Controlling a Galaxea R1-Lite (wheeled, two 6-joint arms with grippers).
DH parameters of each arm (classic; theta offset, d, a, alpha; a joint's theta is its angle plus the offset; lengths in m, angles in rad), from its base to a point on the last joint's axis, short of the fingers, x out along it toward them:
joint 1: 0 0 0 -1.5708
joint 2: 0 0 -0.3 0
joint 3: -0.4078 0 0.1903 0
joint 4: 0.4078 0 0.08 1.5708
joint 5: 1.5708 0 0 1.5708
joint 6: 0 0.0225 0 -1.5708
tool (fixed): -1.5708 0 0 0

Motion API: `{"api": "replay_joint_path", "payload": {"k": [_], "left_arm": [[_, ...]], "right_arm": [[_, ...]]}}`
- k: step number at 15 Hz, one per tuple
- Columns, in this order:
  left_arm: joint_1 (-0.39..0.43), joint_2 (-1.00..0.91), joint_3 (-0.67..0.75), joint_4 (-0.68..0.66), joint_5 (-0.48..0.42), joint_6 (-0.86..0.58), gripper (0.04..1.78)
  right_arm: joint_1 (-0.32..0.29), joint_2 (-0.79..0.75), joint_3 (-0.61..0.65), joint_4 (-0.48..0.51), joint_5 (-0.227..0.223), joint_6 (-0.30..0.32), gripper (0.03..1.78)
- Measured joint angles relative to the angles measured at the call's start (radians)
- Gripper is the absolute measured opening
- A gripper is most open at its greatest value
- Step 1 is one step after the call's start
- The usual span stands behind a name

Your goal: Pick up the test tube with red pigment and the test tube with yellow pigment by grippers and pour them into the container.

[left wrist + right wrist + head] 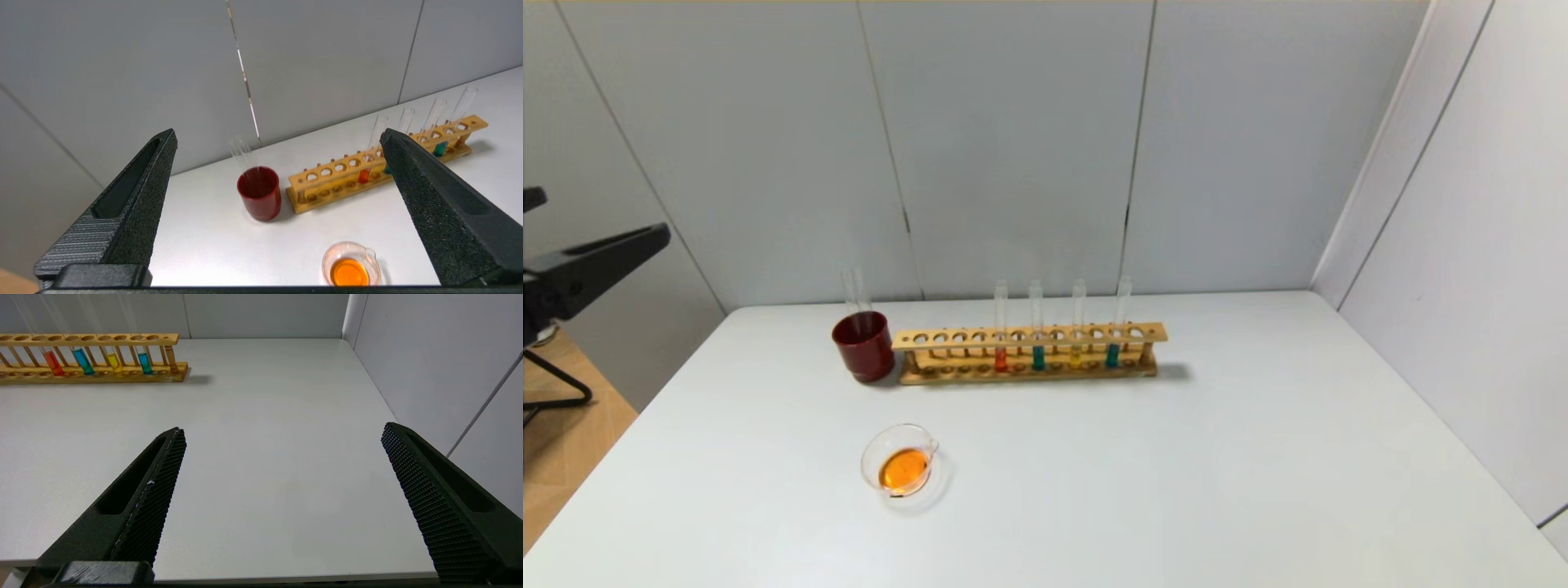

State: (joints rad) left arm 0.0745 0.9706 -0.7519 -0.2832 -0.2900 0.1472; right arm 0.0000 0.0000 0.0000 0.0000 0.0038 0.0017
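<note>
The test tube with red pigment (pixel 1001 358) and the test tube with yellow pigment (pixel 1076 355) stand upright in a wooden rack (pixel 1029 336) at the table's back. They also show in the right wrist view, red (pixel 53 363) and yellow (pixel 114 362). The container (pixel 874 445), a clear glass dish, sits in front of the rack to the left and holds orange liquid. My left gripper (pixel 278 134) is open and empty, raised off the table's left side, and one of its fingers (pixel 613 253) shows in the head view. My right gripper (pixel 282 428) is open and empty above the table's front right edge.
Two teal tubes (pixel 1038 358) (pixel 1112 355) stand in the same rack. A dark red cup (pixel 863 347) with two empty clear tubes (pixel 855 290) stands just left of the rack. Grey wall panels close the back and the right side.
</note>
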Motion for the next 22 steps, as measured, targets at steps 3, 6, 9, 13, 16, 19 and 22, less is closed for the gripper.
{"api": "replay_joint_path", "payload": {"k": [3, 6, 9, 13, 16, 19, 22], "left_arm": [[0.000, -0.190, 0.160, 0.014, 0.097, 0.000, 1.75], [0.000, -0.384, 0.324, 0.013, 0.177, -0.001, 1.75], [-0.003, -0.578, 0.455, 0.008, 0.219, -0.005, 1.75], [-0.053, -0.793, 0.531, -0.045, 0.284, -0.002, 1.75], [-0.071, -0.919, 0.607, -0.089, 0.314, 0.012, 1.75], [-0.074, -0.960, 0.728, -0.111, 0.332, 0.018, 1.75], [-0.074, -0.971, 0.749, 0.056, 0.341, 0.027, 1.75]], "right_arm": [[0.000, 0.000, 0.000, 0.000, 0.000, 0.000, 1.75], [0.000, 0.000, 0.000, 0.000, 0.000, 0.000, 1.75], [0.000, 0.000, 0.000, 0.000, 0.000, 0.000, 1.75], [0.000, 0.000, 0.000, 0.000, 0.000, 0.000, 1.75], [0.000, 0.000, 0.000, 0.000, 0.000, 0.000, 1.75], [0.000, 0.000, 0.000, 0.000, 0.000, 0.000, 1.75], [0.000, 0.000, 0.000, 0.000, 0.000, 0.000, 1.75]]}}
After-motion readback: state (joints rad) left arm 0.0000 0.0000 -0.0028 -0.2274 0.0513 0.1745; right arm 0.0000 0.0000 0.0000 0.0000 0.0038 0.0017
